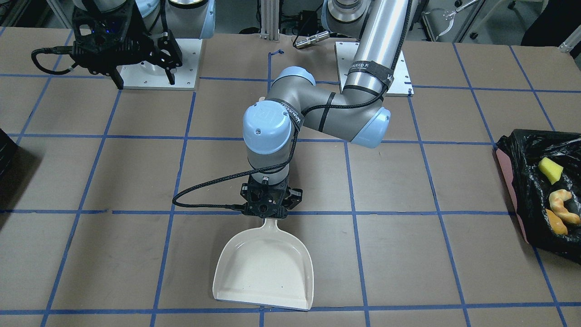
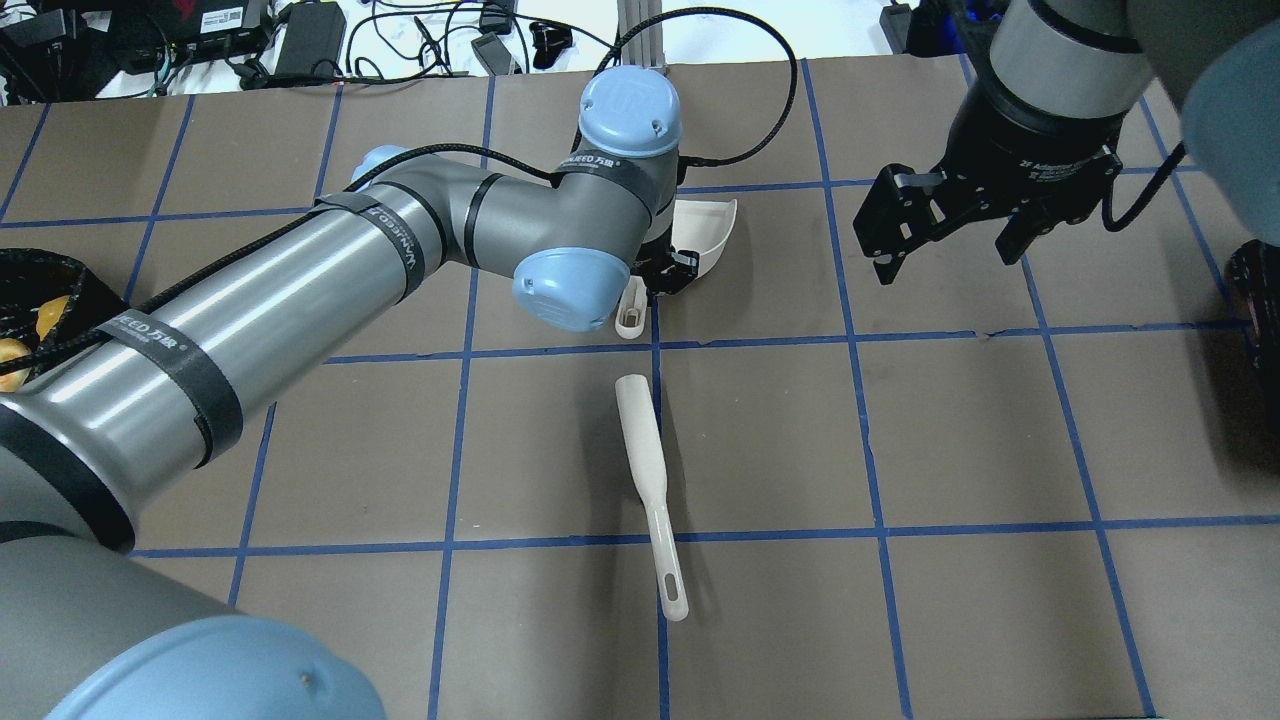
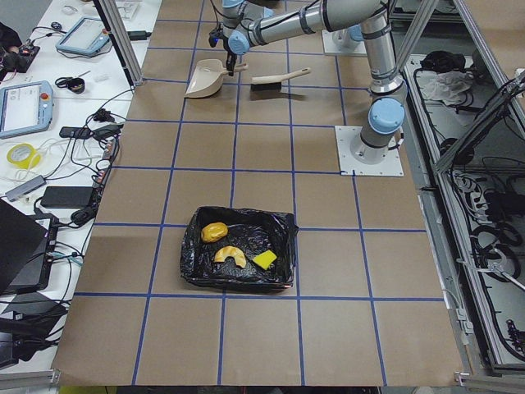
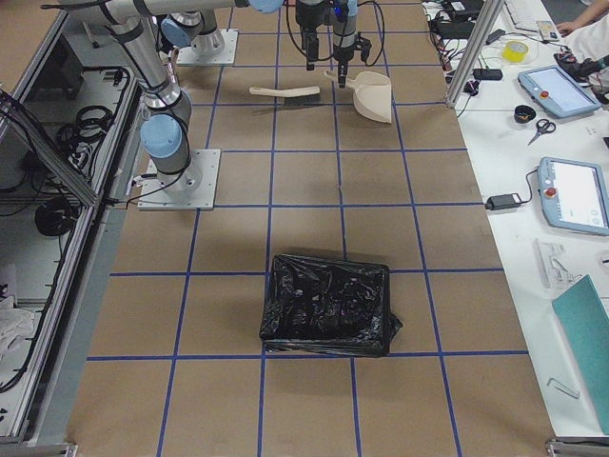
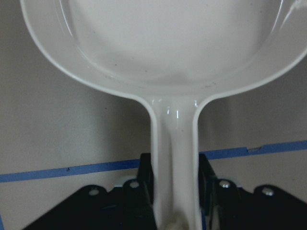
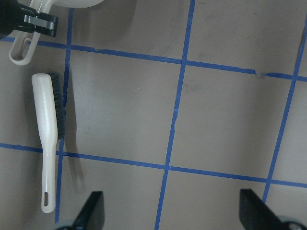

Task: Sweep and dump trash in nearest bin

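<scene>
- Dustpan (image 5: 168,48) fills the left wrist view: smooth glossy cream plastic, a shallow rounded scoop narrowing to a straight handle.
- Left pincer (image 5: 175,191) is clamped on that handle, one black finger pressed to each side.
- From across the worktop (image 1: 408,227), the dustpan's long axis runs away from the robot. Its handle points at the robot's base and its wide, flat mouth points the other way. The scoop holds nothing; I cannot tell whether it touches the surface.
- Brush (image 2: 650,490) lies flat just beside the dustpan's handle end, on the robot's side. It is roughly in line with the dustpan, its head nearer the handle and its slotted tip farther off. It is cream plastic with short black bristles along one edge.
- Right pincer (image 2: 945,255) hangs off to the dustpan's side with its black fingers spread wide, holding nothing.
- Bin (image 1: 510,190) stands well apart from the dustpan, out on the left arm's side. It is pink-walled and lined with crinkled glossy black plastic.
- Trash lies inside the bin: a yellow chunk (image 1: 550,170), a pale curved slice (image 1: 560,200) and a wrinkled brown-orange lump (image 1: 556,222), close together.
- Blue tape marks a grid of squares on the matte brown worktop.
- On the left arm, a black strap (image 2: 165,345) bears white lettering, only partly legible, and a blue cap (image 2: 630,100) shows a raised UR mark.
</scene>
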You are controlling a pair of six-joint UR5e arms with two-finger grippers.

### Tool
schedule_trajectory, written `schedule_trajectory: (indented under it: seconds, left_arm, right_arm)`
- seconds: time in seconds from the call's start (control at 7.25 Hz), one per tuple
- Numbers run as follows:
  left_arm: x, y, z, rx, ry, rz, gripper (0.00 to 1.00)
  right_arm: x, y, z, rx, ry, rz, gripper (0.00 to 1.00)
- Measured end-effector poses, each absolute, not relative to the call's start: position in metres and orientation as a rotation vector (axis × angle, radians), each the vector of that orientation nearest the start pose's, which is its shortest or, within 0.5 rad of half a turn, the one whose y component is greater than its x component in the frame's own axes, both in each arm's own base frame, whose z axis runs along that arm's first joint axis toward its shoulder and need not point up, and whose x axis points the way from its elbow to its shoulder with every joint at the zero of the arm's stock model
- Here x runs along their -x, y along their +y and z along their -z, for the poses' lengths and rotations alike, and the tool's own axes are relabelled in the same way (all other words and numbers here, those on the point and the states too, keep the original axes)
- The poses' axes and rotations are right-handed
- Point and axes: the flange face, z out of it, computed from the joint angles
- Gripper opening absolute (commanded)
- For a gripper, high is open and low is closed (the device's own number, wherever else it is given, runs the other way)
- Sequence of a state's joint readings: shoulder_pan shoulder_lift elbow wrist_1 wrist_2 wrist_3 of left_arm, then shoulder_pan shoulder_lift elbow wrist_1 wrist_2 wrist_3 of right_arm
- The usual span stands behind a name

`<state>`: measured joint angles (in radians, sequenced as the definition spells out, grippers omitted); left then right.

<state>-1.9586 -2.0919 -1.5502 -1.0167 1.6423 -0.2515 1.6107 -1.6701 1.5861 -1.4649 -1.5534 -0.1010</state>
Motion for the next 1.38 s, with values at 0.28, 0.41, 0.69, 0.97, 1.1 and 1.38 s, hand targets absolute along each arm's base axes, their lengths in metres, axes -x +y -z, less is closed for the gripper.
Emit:
schedule_trajectory:
  seconds: [0.28, 0.41, 0.69, 0.97, 1.1, 1.38]
  left_arm:
    - [0.368, -0.560, -0.248, -0.211, 3.081, 0.109, 1.00]
    - [0.367, -0.558, -0.256, -0.214, 3.082, 0.127, 1.00]
    - [0.357, -0.561, -0.279, -0.205, 3.090, 0.167, 1.00]
    - [0.305, -0.574, -0.315, -0.145, 3.093, 0.126, 1.00]
    - [0.273, -0.572, -0.339, -0.140, 3.087, 0.072, 1.00]
    - [0.233, -0.539, -0.401, -0.145, 3.079, -0.044, 1.00]
  right_arm:
    - [-0.153, -0.440, -0.517, 0.221, 3.114, -0.033, 1.00]
    - [-0.153, -0.441, -0.517, 0.221, 3.114, -0.027, 1.00]
    - [-0.153, -0.442, -0.517, 0.220, 3.113, -0.020, 1.00]
    - [-0.153, -0.442, -0.518, 0.218, 3.114, -0.017, 1.00]
    - [-0.153, -0.442, -0.518, 0.218, 3.114, -0.016, 1.00]
    - [-0.153, -0.442, -0.518, 0.214, 3.114, -0.016, 1.00]
